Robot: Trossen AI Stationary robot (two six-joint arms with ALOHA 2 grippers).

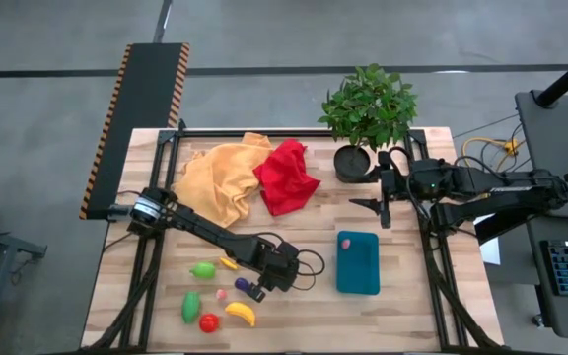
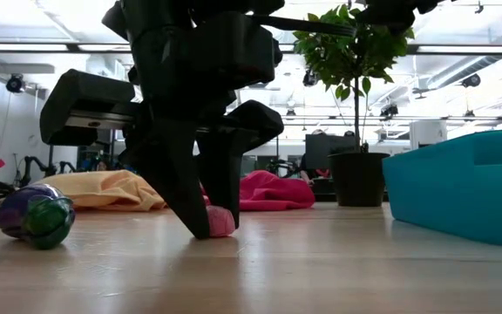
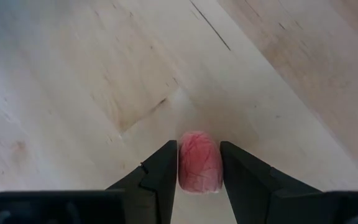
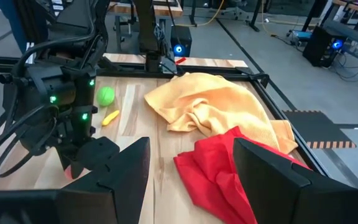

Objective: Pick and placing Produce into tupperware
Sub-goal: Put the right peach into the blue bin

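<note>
Between the two dark fingers (image 3: 160, 177) of your left claw (image 3: 199, 171) sits a small pink bit (image 3: 199, 162), resting on the tabletop (image 3: 92, 81). The fingers stand narrowly apart, one on each side of the bit and touching it or very nearly, tips down at the wood; judged from that, you are closing the grasp, not yet lifting.

To do it well, keep the bit centred between the fingers, squeeze gently since it looks soft and rounded, then lift straight up before swinging across to the tupperware (image 1: 357, 262), which lies off to the claw's side with one pink piece (image 1: 345, 240) already inside. The remaining produce, the eggplant (image 2: 35, 215) among it, lies on the claw's other side.

Your right claw (image 1: 381, 205) waits well apart near the potted plant (image 1: 368, 108), its fingers spread wide and empty.

Hard to judge: whether the fingers truly press the bit or only flank it. From overhead, the claw itself covers the bit entirely.
</note>
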